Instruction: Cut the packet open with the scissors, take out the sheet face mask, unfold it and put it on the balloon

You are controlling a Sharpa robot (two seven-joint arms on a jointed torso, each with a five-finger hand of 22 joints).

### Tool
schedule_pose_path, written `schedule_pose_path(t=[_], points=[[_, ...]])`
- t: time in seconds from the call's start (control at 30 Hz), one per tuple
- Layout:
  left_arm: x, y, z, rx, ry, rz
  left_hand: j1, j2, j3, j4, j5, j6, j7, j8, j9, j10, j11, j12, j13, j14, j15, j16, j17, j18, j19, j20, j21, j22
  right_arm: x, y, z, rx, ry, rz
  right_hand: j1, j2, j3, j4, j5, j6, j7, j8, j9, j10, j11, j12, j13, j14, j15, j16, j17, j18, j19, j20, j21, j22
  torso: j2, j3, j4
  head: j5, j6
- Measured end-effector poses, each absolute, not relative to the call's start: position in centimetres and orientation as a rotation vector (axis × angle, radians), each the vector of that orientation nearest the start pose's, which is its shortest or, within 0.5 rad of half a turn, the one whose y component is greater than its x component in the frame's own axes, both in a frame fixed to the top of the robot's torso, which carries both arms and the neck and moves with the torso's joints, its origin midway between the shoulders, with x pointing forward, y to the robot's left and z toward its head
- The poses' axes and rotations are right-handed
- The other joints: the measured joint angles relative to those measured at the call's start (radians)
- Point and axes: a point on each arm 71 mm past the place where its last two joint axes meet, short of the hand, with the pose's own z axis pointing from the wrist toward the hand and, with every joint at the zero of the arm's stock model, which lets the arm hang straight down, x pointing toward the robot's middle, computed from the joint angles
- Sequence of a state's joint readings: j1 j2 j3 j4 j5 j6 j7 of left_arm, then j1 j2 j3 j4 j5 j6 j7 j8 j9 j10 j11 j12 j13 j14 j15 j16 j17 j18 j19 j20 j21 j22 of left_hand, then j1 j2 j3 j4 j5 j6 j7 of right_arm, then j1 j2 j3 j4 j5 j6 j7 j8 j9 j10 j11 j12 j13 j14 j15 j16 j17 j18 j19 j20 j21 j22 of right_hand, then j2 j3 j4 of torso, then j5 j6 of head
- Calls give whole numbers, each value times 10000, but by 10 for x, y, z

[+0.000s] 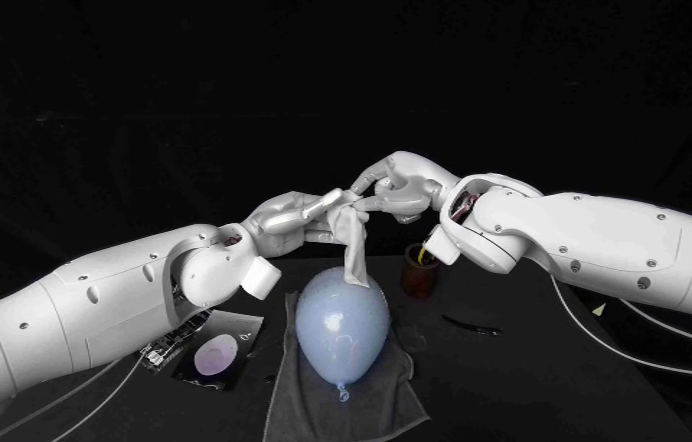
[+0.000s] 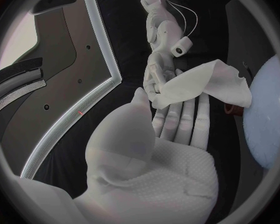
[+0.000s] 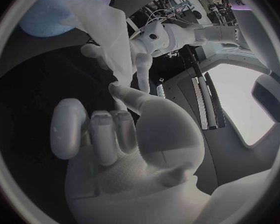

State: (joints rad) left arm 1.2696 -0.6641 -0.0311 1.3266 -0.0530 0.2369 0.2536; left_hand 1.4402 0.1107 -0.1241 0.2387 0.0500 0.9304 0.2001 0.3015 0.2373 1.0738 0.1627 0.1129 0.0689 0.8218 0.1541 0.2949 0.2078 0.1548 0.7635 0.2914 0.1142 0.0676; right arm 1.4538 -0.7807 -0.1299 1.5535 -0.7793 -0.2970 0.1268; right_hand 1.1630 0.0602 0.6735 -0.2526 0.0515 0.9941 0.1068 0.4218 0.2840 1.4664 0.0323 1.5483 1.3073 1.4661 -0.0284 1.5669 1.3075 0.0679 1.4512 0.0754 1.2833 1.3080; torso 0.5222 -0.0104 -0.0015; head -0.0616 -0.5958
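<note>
One mask (image 1: pixel 351 239), pinched by the right hand (image 1: pixel 401 188) only

No legible text, brand or number anywhere. On the packet (image 1: pixel 216 354) near the left front edge of the table (image 1: pixel 577 387), just tiny pale marks, too small to read.

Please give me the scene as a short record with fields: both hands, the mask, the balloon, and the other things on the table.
left hand: part open at the mask's top, above the balloon
right hand: holds the same top, facing the left hand
mask: out of the packet, hanging narrow and not yet spread; lower end reaches the balloon's top
balloon: pale blue, lying on a grey towel
packet: on the table, beside the left arm
scissors: lying right of the balloon
cup: brown, behind the scissors
</note>
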Motion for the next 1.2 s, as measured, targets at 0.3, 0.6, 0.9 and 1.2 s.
schedule_pose_path(t=[0.3,0.6,0.9,1.2], points=[[518,148,-155,-8608,17659,-19345,1299,170,356,-262,0,-29,-38,-100,-99,0,0,-119,0,171,-62,-19,109,-4,160,-18,0,0,497,-158,-90,1681,16219,11813,0,0,0,0,0,14,-14,-5,0,-1,0,20,6,-1,1,4,7,-1,-1,1,-1,-7,0,1,1,-2,2],[521,152,-157,-8826,17536,-18716,1565,67,444,29,0,-16,-51,-212,-244,78,-77,-121,1,738,-233,187,263,29,376,-17,0,14,496,-160,-90,2015,16223,11902,0,0,-1,0,0,18,-18,-26,1,-1,0,19,8,22,-22,-3,6,-1,-13,13,-4,-5,0,5,3,2,3],[522,154,-158,-8713,17541,-18173,2791,-79,1113,-333,0,313,-301,-51,-204,742,-378,62,22,1169,-451,304,382,155,460,-33,-40,13,496,-159,-90,2294,16232,12070,0,0,44,-37,59,19,-19,-10,3,-1,0,16,3,22,-22,-26,3,0,22,-22,-5,-1,0,5,-1,9,-5],[521,151,-157,-8364,17595,-18113,2945,-164,1975,-242,-63,770,-478,378,-83,1368,-602,259,41,1398,-575,447,447,154,767,-52,-18,25,499,-159,-91,2468,16388,12010,-52,-52,154,16,281,17,-17,3,74,-2,0,-4,1,21,-21,4,-2,0,21,-22,-5,1,0,2,-1,5,-4]])
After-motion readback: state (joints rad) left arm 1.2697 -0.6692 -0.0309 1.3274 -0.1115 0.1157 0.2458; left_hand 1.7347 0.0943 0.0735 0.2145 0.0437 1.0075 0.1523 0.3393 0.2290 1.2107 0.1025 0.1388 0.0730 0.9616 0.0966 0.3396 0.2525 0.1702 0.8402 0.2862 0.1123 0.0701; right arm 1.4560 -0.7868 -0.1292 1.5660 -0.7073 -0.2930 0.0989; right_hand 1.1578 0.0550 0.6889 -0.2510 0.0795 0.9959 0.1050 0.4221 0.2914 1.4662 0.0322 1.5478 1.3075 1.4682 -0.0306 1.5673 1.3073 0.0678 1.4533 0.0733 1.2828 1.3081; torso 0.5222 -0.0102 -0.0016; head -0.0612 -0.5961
